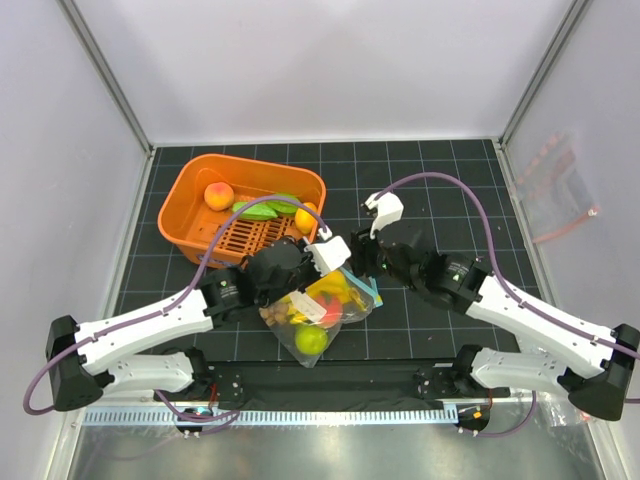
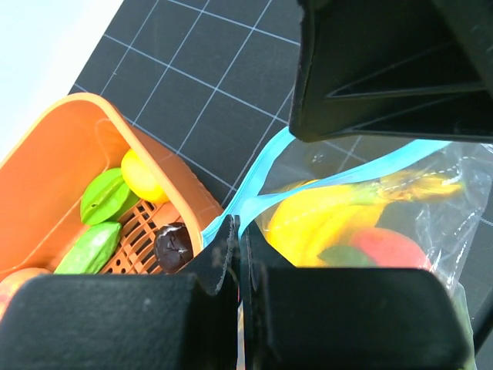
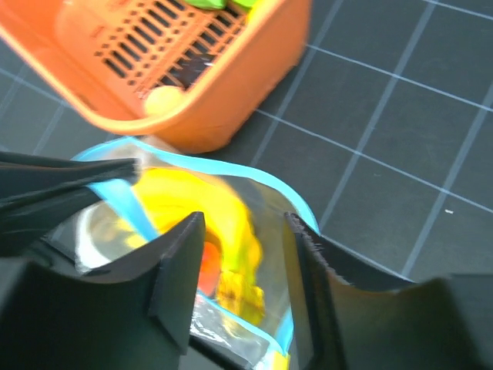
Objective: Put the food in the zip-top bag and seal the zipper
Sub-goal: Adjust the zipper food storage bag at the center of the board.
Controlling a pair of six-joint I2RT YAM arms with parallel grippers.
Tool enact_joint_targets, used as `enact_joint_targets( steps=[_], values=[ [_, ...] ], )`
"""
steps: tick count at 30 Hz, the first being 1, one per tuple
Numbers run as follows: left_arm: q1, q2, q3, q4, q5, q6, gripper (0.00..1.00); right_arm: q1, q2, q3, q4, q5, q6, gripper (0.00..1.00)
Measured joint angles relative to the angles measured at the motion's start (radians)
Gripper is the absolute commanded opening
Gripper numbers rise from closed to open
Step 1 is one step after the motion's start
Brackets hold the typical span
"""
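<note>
The zip-top bag (image 1: pixel 300 322) lies in front of the orange basket, holding a banana (image 1: pixel 330 290), a green fruit (image 1: pixel 311 340) and brown balls (image 1: pixel 275 315). My left gripper (image 2: pixel 239 231) is shut on the teal zipper (image 2: pixel 262 173) at the bag's mouth. My right gripper (image 3: pixel 243 270) is open, its fingers (image 3: pixel 181 262) straddling the far side of the mouth, with the banana (image 3: pixel 231 223) showing between them through the plastic. The zipper (image 3: pixel 254 173) curves open here. A peach (image 1: pixel 218 195), green pieces (image 1: pixel 262 207) and a lemon (image 1: pixel 305 218) lie in the basket.
The orange slotted basket (image 1: pixel 190 200) stands at the back left, close against the bag's mouth. A second clear bag with a pink-red strip (image 1: pixel 560 200) lies against the right wall. White enclosure walls ring the black grid mat (image 1: pixel 440 170).
</note>
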Motion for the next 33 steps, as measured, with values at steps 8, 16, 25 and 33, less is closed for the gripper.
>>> enact_joint_targets(
  steps=[8,16,25,33],
  values=[
    [0.000,-0.005,-0.003,0.001,0.000,0.000,0.00,-0.012,0.053,-0.023,-0.023,0.050,-0.010,0.69],
    [0.000,-0.005,-0.004,0.002,0.001,0.001,0.00,-0.195,0.116,-0.103,0.012,-0.140,-0.008,0.69],
    [0.000,-0.005,-0.005,0.002,0.001,0.003,0.00,-0.293,0.169,-0.159,0.121,-0.441,0.024,0.27],
    [0.000,-0.003,-0.005,0.003,0.000,0.000,0.00,-0.291,0.073,-0.196,0.146,-0.563,0.039,0.01]
  ],
)
